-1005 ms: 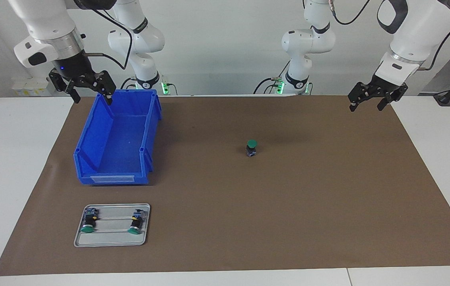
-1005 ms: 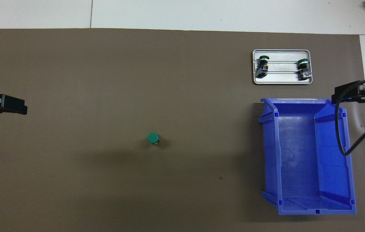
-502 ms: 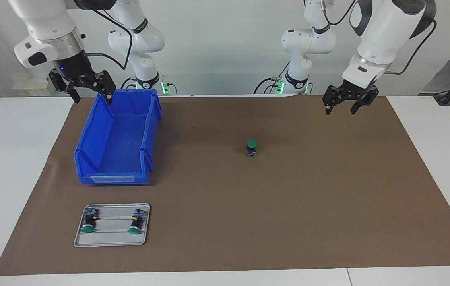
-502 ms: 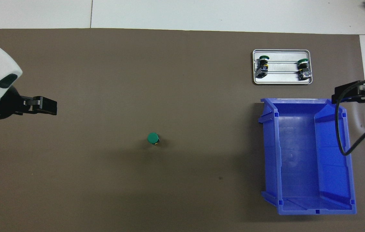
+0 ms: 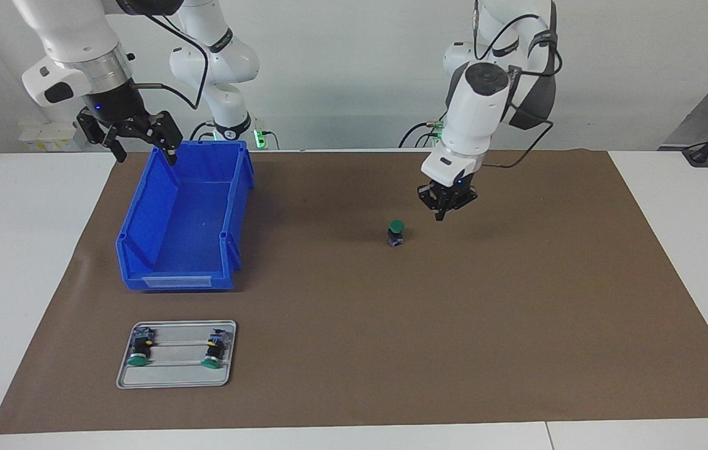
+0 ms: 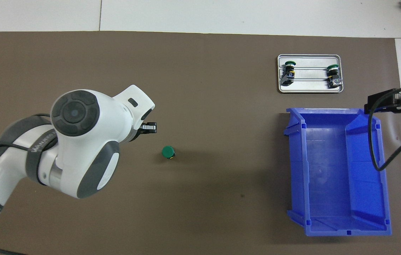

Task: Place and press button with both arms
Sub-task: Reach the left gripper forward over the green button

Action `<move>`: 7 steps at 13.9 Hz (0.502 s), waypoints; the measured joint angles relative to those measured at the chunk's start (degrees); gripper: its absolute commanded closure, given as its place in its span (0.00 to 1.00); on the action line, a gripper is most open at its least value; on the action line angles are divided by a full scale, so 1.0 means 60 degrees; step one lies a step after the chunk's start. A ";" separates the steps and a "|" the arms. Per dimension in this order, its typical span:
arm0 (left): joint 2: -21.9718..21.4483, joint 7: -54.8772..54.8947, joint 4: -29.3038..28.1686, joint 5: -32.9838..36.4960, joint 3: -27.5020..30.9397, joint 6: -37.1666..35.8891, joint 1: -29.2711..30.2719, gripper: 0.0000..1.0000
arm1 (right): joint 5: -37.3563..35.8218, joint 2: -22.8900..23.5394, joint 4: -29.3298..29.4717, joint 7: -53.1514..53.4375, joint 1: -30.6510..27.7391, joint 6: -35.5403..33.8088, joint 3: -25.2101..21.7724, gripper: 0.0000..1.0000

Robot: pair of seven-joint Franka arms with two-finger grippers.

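The button stands upright on the brown mat near the table's middle, green cap up; it also shows in the overhead view. My left gripper hangs well above the mat near the button, toward the left arm's end, not touching it; the overhead view shows its tip. My right gripper is open and empty, waiting above the blue bin's end nearest the grey tray. Two look-alike buttons lie on a grey tray.
The blue bin stands open and empty toward the right arm's end. The grey tray lies farther from the robots than the bin. The left arm's big white links cover part of the mat in the overhead view.
My left arm has swung in from its end of the table toward the middle and lowered, ending near the button. The right arm and the button have not moved.
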 measured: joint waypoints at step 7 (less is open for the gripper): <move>0.0252 -0.0094 -0.0535 -0.0001 -0.0001 0.0562 -0.0811 1.00 | 0.0000 0.0000 0.0000 0.0000 0.0000 0.0000 0.0000 0.00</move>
